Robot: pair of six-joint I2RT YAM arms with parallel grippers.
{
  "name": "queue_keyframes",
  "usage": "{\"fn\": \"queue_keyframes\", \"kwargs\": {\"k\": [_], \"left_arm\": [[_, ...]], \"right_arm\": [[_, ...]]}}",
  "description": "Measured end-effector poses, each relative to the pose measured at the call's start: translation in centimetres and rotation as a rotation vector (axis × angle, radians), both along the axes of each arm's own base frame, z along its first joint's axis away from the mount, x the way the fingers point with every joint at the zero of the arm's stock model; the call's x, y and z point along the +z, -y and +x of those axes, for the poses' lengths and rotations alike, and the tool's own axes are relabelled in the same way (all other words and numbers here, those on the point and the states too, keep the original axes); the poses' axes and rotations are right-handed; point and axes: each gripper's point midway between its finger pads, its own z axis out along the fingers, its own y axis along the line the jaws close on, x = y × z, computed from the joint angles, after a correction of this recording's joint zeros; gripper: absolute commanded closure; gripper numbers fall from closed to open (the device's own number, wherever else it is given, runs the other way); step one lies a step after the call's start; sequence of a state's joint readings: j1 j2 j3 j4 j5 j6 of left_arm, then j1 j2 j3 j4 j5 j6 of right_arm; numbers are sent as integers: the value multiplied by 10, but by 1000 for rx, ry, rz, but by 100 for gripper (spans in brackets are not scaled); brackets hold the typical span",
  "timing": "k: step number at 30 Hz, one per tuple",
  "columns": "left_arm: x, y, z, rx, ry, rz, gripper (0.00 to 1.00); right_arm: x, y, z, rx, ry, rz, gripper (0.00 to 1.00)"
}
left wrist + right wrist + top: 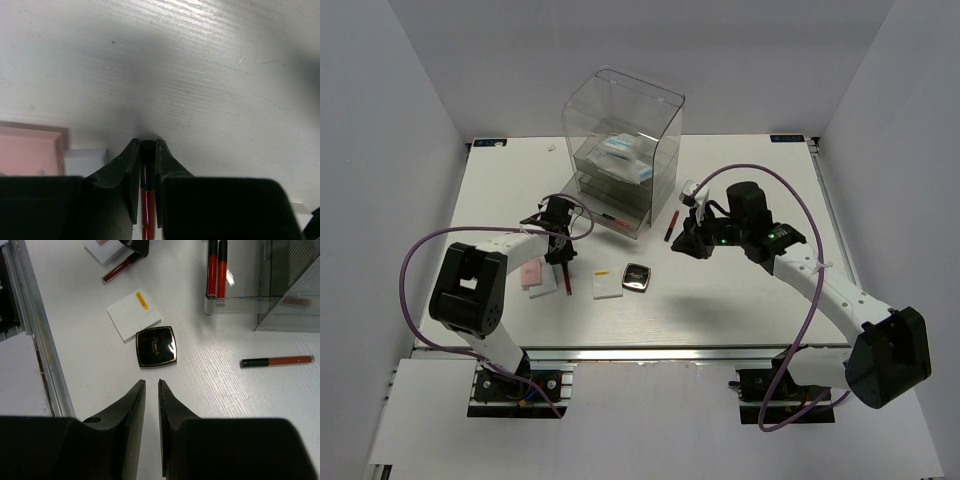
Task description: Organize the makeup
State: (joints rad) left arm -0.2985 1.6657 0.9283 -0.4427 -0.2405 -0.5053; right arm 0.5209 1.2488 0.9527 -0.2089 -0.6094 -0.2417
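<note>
My left gripper [147, 143] is shut on the black cap end of a dark-red stick [147, 200], low over the table beside a pink pad [27, 157]. From above, that gripper [560, 262] and stick [565, 277] are left of centre. A white pad [607, 286] and a black square compact [636, 276] lie mid-table. My right gripper [151, 383] hovers high over the table, to the right of and behind the compact [156, 346], jaws slightly apart with nothing between them. Another stick [277, 361] lies loose on the table. Two sticks [217, 267] rest in the pulled-out bottom drawer.
The tall clear drawer box [665, 120] stands at the back centre with white blue-printed packets [625, 155] inside. A metal rail [650, 352] runs along the table's near edge. White walls close in the left, right and far sides.
</note>
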Motion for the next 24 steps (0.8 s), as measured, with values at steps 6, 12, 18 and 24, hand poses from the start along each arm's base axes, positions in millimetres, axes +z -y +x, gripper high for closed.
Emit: {"fn": "queue_keyframes", "kwargs": {"k": [6, 12, 18, 24], "left_arm": [[3, 12, -1, 12, 4, -75, 100], [40, 31, 4, 22, 89, -206, 100], [97, 50, 11, 27, 231, -376, 100], [139, 72, 33, 74, 343, -583, 100]], "right_arm": [[-1, 3, 2, -9, -1, -1, 76], [-1, 6, 5, -23, -4, 0, 71], [-1, 13, 12, -52, -4, 0, 69], [-1, 19, 17, -72, -4, 0, 69]]}}
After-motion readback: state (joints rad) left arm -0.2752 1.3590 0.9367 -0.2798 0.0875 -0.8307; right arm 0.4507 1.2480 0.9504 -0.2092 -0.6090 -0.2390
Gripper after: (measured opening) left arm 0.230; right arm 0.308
